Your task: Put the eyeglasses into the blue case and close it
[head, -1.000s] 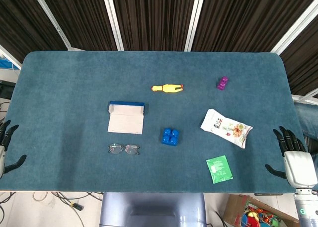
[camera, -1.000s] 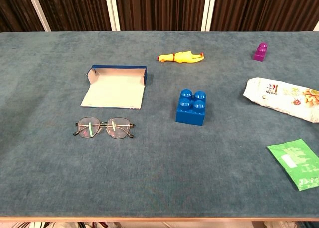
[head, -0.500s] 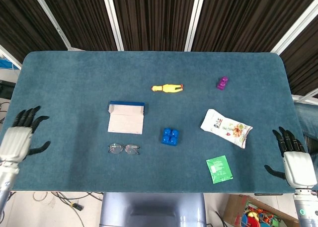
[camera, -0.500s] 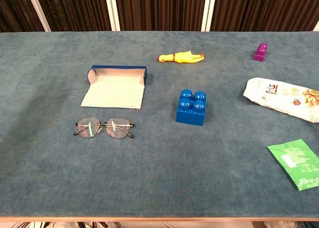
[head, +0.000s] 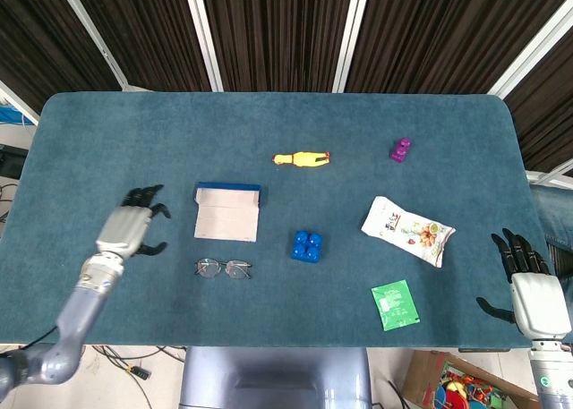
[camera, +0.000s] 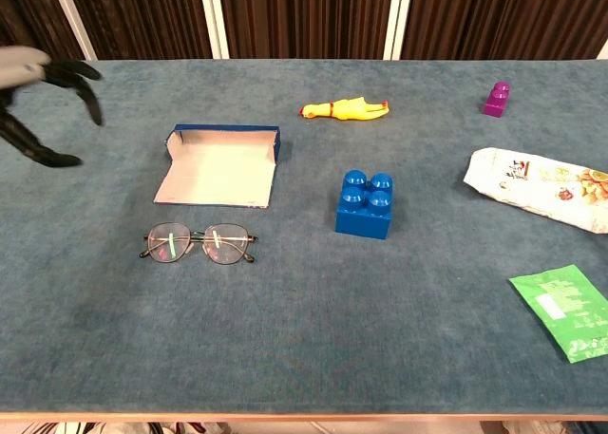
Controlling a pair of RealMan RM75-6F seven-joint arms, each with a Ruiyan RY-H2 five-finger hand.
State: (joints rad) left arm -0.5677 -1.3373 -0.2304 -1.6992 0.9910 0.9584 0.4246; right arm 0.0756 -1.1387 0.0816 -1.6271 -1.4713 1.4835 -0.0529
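table: teal-blue felt-like tabletop (head: 134, 132), matte napped surface, rounded corners, fills most of both views
case: blue rectangular eyeglass case (head: 227, 211), left of centre in head view; lies open, pale lining up, blue rim along the far edge; nothing inside it
eyeglasses: thin dark wire-frame eyeglasses (head: 223, 268) with round clear lenses, flat on the felt just below the case, apart from it; chest view shows them at lower left (camera: 199, 244)
left hand: grey-backed left hand (head: 132, 227) with black fingers spread, holding nothing; over the table left of the case, beside it, not touching case or eyeglasses; upper left edge of chest view (camera: 43, 92), blurred
right hand: right hand (head: 530, 288), white back, black fingers apart, empty; at lower right edge of head view, over the table's right end; outside chest view
change: left hand was at the table's left edge 0.5 s ago, now well inboard near the case; right hand, case and eyeglasses unchanged
block: glossy blue studded plastic brick (head: 306, 246), right of the eyeglasses, centre frame
chicken: yellow rubber chicken toy (head: 302, 158), lying lengthwise, above centre
purple piece: small purple plastic block (head: 400, 149), upper right
snack bag: white crinkled foil snack bag (head: 407, 231) with printed food picture, right of centre
sachet: flat green foil sachet (head: 395, 303), lower right, below the snack bag
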